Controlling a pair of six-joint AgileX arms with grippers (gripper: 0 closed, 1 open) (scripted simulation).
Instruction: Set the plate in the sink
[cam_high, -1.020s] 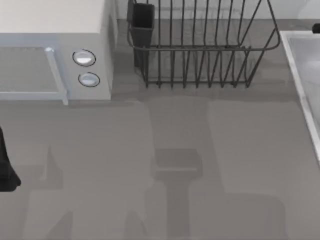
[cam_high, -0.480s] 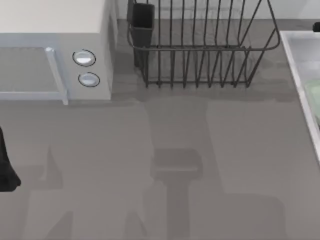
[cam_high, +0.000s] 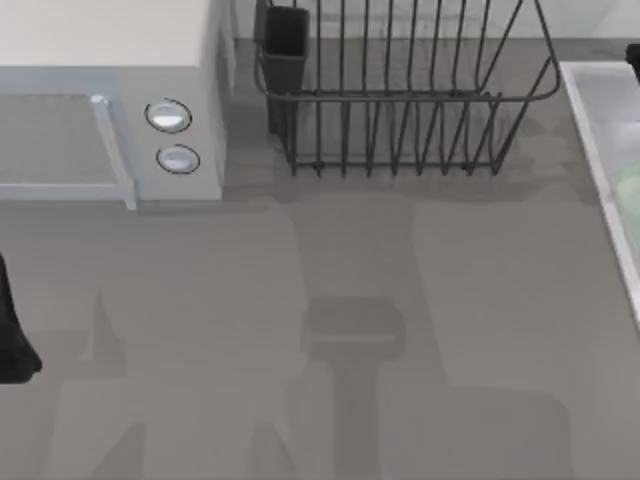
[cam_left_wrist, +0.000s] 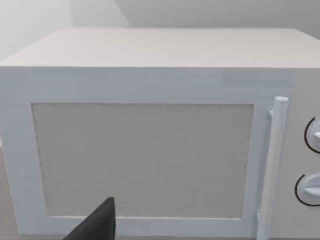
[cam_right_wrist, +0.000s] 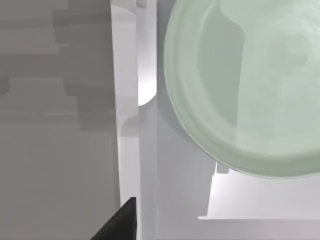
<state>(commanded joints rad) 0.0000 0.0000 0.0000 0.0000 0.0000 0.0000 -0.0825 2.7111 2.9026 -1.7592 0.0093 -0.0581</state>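
The pale mint-green plate (cam_right_wrist: 245, 85) lies flat inside the sink (cam_right_wrist: 175, 190), close to the basin's raised pale rim. In the top view a sliver of the plate (cam_high: 629, 190) shows at the right edge, within the sink (cam_high: 590, 110). My right gripper (cam_high: 634, 58) is a dark bit at the far right over the sink. In the right wrist view one dark finger (cam_right_wrist: 120, 222) hangs above the rim, apart from the plate, holding nothing. My left arm (cam_high: 12, 335) stays parked at the left edge, one dark finger (cam_left_wrist: 97, 225) facing the microwave door.
A white microwave (cam_high: 110, 110) with two round knobs stands at the back left. A dark wire dish rack (cam_high: 400, 90) with a dark cup holder (cam_high: 285, 45) stands at the back centre. Grey counter (cam_high: 330, 350) spreads between them and the sink.
The green plate has come into the top view at the right edge, inside the sink, where only the bare basin showed a second ago. The left arm has not moved.
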